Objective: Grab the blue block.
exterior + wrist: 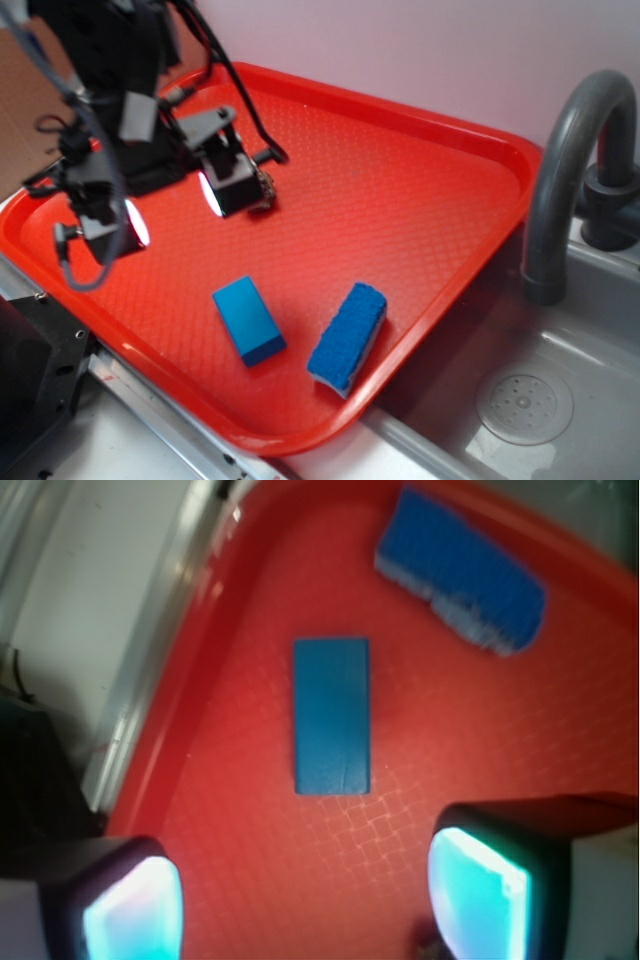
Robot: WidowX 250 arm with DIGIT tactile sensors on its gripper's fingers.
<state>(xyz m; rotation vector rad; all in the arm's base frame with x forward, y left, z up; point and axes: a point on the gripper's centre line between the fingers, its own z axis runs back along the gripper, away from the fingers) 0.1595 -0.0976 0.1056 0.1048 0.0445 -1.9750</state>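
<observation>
So the gripper [175,215] is up over the back-left part of the red tray [400,180], around 10 o'clock from the tray's middle in the exterior view, and its jaws are spread wide apart with nothing between them. Both fingertips [135,915] have glowing pale pads, which show up as cyan-white patches at the bottom corners of the wrist view. The blue block [248,320] is lying flat on the tray near the front edge, roughly 5 o'clock from the gripper and clearly apart from it. In the wrist view the block [332,715] sits lengthwise ahead of the open gap, at about 12 o'clock, a bit above the fingertips. The darker blue sponge [348,337] with the rough top lies near the block at its 3 o'clock in the exterior view, not touching it. Off the tray's right side there's a grey sink [560,420] with a curved faucet [570,160].
</observation>
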